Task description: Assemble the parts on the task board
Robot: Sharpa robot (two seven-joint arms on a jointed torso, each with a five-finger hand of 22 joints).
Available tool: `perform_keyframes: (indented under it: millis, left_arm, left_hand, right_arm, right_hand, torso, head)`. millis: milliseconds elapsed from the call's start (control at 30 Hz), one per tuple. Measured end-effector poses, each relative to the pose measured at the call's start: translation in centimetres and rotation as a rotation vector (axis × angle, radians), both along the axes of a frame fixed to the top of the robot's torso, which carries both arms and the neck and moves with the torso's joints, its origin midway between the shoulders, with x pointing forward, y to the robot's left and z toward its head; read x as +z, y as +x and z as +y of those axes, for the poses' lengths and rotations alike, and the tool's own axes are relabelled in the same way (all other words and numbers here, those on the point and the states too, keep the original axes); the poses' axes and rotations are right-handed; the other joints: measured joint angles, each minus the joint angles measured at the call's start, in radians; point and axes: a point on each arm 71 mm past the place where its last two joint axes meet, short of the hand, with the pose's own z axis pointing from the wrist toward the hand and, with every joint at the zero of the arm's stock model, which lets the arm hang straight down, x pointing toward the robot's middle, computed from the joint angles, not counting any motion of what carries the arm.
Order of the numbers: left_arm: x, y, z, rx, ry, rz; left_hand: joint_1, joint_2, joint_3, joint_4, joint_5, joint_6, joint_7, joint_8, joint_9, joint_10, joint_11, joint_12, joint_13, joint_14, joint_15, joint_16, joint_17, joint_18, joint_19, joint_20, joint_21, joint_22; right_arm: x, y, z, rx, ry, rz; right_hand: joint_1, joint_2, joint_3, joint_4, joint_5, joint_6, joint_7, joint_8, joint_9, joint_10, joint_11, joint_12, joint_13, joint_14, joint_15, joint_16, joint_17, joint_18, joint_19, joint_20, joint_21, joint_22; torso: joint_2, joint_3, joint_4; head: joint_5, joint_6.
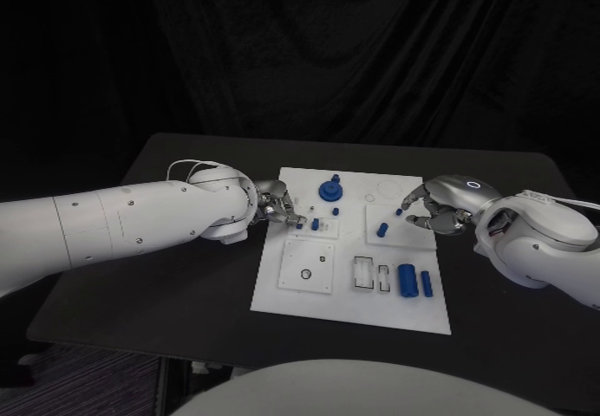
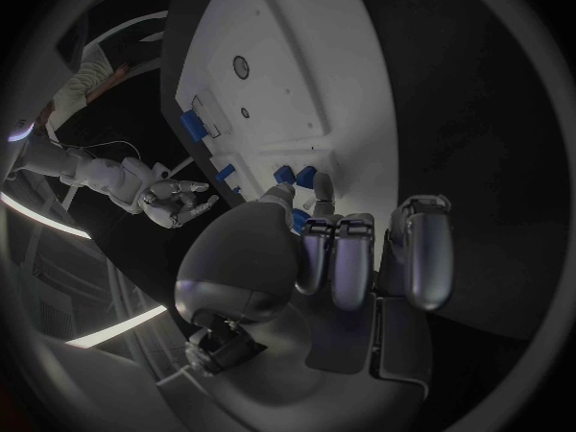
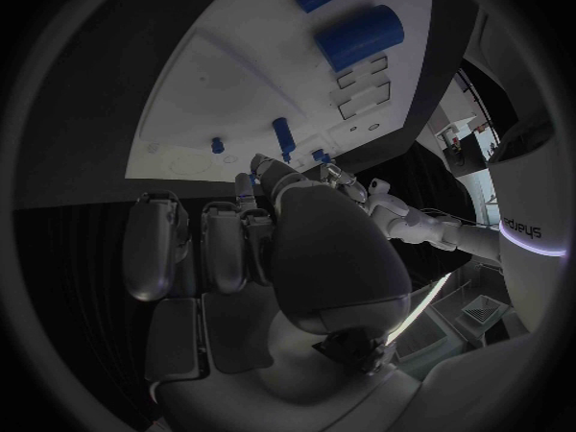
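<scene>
- On the black table [image 1: 163, 260] the white board [image 1: 353, 299] was laid between the two arms, with blue parts spread over it.
- At the board's left edge the left hand [image 1: 277, 208] was seen, its fingers curled toward a small blue peg [image 1: 316, 224] standing just beside them; whether anything was pinched could not be told from the head view or the left wrist view.
- At the board's right edge the right hand [image 1: 432, 211] was held with fingers curled in above the plate; a tiny blue bit [image 1: 399, 211] sat at its fingertips, but a grip on it could not be confirmed.
- Toward the near right of the board a thick blue cylinder [image 1: 407, 279] and a thinner rod [image 1: 427, 283] were left lying side by side.
- At the far middle a stepped blue knob [image 1: 331, 190] was found standing upright.
- Between the hands another short peg [image 1: 382, 230] was set upright on a raised square.
- The step was judged to be a seating of small pegs: each should be kept upright, lined over its hole and pressed straight down, so that jamming is avoided.
</scene>
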Motion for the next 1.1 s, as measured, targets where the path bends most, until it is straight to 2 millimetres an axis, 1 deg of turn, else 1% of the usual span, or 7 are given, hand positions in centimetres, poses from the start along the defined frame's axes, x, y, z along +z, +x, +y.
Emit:
perform_keyframes:
  millis: [167, 233, 367, 600, 700, 767, 1100]
  left_arm:
    - [-0.29, -0.08, -0.22, -0.006, -0.004, 0.003]
    - [-0.32, -0.08, -0.28, -0.007, -0.005, 0.003]
    - [-0.38, -0.07, -0.48, -0.012, -0.008, 0.003]
    - [-0.51, -0.09, -0.71, -0.016, -0.009, 0.005]
    - [-0.55, -0.07, -0.71, -0.015, -0.006, 0.007]
    - [-0.6, -0.06, -0.69, -0.014, -0.004, 0.009]
    - [-0.78, 0.04, -0.87, -0.014, 0.011, 0.021]
  left_hand:
    - [0.0, 0.0, 0.0, 0.0, 0.0, 0.004, 0.004, 0.0, 0.0, 0.0, 0.0, 0.0, 0.0, 0.0, 0.0, 0.0, 0.0, 0.0, 0.0, 0.0, 0.0, 0.0]
    - [0.0, 0.0, 0.0, 0.0, 0.0, 0.007, 0.0, 0.0, 0.001, 0.0, 0.0, 0.0, 0.0, 0.0, 0.0, 0.0, 0.0, 0.0, 0.0, 0.0, 0.0, 0.0]
    - [0.0, 0.0, 0.0, 0.0, 0.005, 0.007, 0.0, 0.0, 0.002, 0.0, 0.0, 0.0, 0.0, 0.0, 0.0, 0.0, 0.0, 0.0, 0.0, 0.0, 0.0, 0.0]
    - [0.0, 0.0, 0.003, -0.003, 0.006, 0.008, 0.0, 0.0, 0.002, 0.0, 0.0, 0.0, 0.0, 0.0, 0.0, 0.0, 0.0, 0.0, 0.0, 0.0, 0.0, 0.0]
    - [0.009, 0.008, 0.012, -0.006, 0.013, 0.011, -0.003, 0.0, 0.003, 0.0, 0.0, 0.0, 0.0, 0.0, 0.0, 0.0, 0.0, 0.0, 0.0, 0.0, 0.0, 0.0]
    - [0.018, 0.004, 0.018, -0.007, 0.013, 0.011, -0.003, 0.0, 0.003, 0.0, 0.0, 0.0, 0.0, 0.0, 0.0, 0.0, 0.0, 0.0, 0.0, 0.0, 0.0, 0.0]
    - [0.049, -0.01, 0.063, -0.01, 0.057, 0.011, -0.003, -0.005, 0.004, 0.0, 0.0, 0.0, 0.0, 0.0, 0.0, 0.0, 0.0, 0.0, 0.0, 0.0, 0.0, 0.0]
  right_arm:
    - [0.0, 0.0, -0.01, 0.0, 0.0, 0.0]
    - [0.0, 0.0, -0.04, -0.001, 0.0, 0.0]
    - [0.0, 0.0, -0.04, -0.001, 0.0, 0.0]
    - [-0.01, 0.02, 0.05, 0.001, 0.0, 0.0]
    - [-0.01, 0.03, 0.08, 0.001, 0.0, 0.0]
    - [-0.01, 0.03, 0.09, 0.001, 0.0, 0.0]
    - [-0.02, 0.04, 0.12, 0.002, 0.0, 0.0]
  right_hand:
    - [0.0, 0.0, 0.0, 0.0, 0.0, 0.0, 0.0, 0.0, 0.0, 0.0, 0.0, 0.0, 0.0, 0.0, 0.0, 0.0, 0.0, 0.0, 0.0, 0.0, 0.0, 0.0]
    - [0.0, 0.0, 0.0, 0.0, 0.0, 0.0, 0.0, 0.0, 0.0, 0.0, 0.0, 0.0, 0.0, 0.0, 0.0, 0.0, 0.0, 0.0, 0.0, 0.0, 0.0, 0.0]
    - [0.0, 0.0, 0.0, 0.0, 0.0, 0.0, 0.0, 0.0, 0.0, 0.0, 0.0, 0.0, 0.0, 0.0, 0.0, 0.0, 0.0, 0.0, 0.0, 0.0, 0.0, 0.0]
    - [0.0, 0.0, 0.0, 0.0, 0.0, 0.0, 0.0, 0.0, -0.001, 0.0, 0.0, 0.0, 0.0, 0.0, 0.0, 0.0, 0.0, 0.0, 0.0, 0.0, 0.0, 0.0]
    - [0.0, 0.0, 0.0, 0.0, 0.0, 0.0, 0.0, 0.0, -0.001, 0.0, 0.0, 0.0, 0.0, 0.0, 0.0, 0.0, 0.0, 0.0, 0.0, 0.0, 0.0, 0.0]
    - [0.0, 0.0, 0.0, 0.0, 0.0, 0.0, 0.0, 0.0, -0.001, 0.0, 0.0, 0.0, 0.0, 0.0, 0.0, 0.0, 0.0, 0.0, 0.0, 0.0, 0.0, 0.0]
    - [0.0, 0.0, 0.0, 0.0, 0.004, 0.0, 0.0, 0.0, -0.001, 0.0, 0.0, 0.0, 0.0, 0.0, 0.0, 0.0, 0.0, 0.0, 0.0, 0.0, 0.0, 0.0]
  torso:
    - [-0.001, -0.0001, 0.0005]
    - [-0.002, 0.0002, 0.0004]
    - [-0.003, 0.0012, -0.0001]
    - [-0.003, 0.0013, -0.0016]
    - [-0.003, 0.0013, -0.0022]
    - [-0.003, 0.0015, -0.0022]
    - [-0.003, 0.0021, -0.0012]
  head:
    - [-0.003, 0.0]
    - [-0.003, 0.0]
    - [-0.003, 0.0]
    - [0.0, 0.0]
    - [0.0, 0.0]
    - [0.0, 0.0]
    - [-0.002, 0.0]
